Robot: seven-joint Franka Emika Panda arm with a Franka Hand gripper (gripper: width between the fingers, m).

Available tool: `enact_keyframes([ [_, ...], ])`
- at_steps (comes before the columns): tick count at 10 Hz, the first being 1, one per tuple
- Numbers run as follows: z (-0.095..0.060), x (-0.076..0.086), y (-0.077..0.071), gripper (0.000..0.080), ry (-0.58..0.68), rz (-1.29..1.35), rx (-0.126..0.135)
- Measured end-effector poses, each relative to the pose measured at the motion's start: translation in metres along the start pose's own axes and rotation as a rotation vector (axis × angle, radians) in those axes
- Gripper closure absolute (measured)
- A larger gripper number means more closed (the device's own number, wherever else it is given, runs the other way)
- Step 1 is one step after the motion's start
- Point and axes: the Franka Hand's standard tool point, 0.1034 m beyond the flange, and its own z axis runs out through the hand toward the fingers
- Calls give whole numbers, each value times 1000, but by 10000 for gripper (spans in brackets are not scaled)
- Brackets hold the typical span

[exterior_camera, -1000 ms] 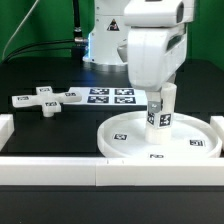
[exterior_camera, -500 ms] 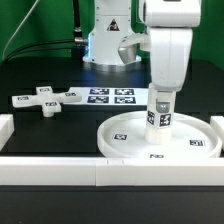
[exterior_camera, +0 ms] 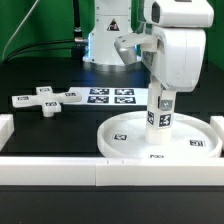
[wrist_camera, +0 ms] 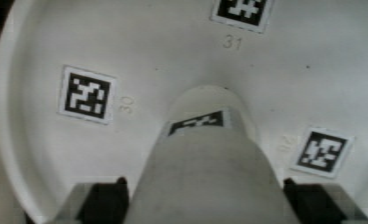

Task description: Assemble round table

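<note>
The large rimmed round disc (exterior_camera: pixel 128 130) lies flat on the black table at the exterior view's right. The short thick cylinder leg (exterior_camera: pixel 158 116) stands upright on the disc's centre. My gripper (exterior_camera: pixel 161 99) comes straight down from above and is closing around the leg's upper part. In the wrist view the fingers (wrist_camera: pixel 110 200) sit at both sides of the leg (wrist_camera: pixel 207 150), with the tagged disc floor (wrist_camera: pixel 145 55) beyond it. The cross-shaped piece (exterior_camera: pixel 45 100) lies loose at the exterior view's left.
The marker board (exterior_camera: pixel 110 96) lies flat behind the disc, in front of the robot base (exterior_camera: pixel 105 40). Long white border bars run along the front (exterior_camera: pixel 60 170) and the exterior view's left edge (exterior_camera: pixel 5 130).
My gripper has turned about its vertical axis above the leg. The leg stays upright on the disc's centre.
</note>
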Motion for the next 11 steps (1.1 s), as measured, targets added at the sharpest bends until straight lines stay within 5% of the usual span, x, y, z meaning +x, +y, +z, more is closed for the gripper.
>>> enact_keyframes([
  [7, 0, 0, 0, 392, 0, 175, 0],
  [9, 2, -1, -6, 392, -7, 384, 34],
  [11, 2, -1, -7, 391, -9, 527, 37],
])
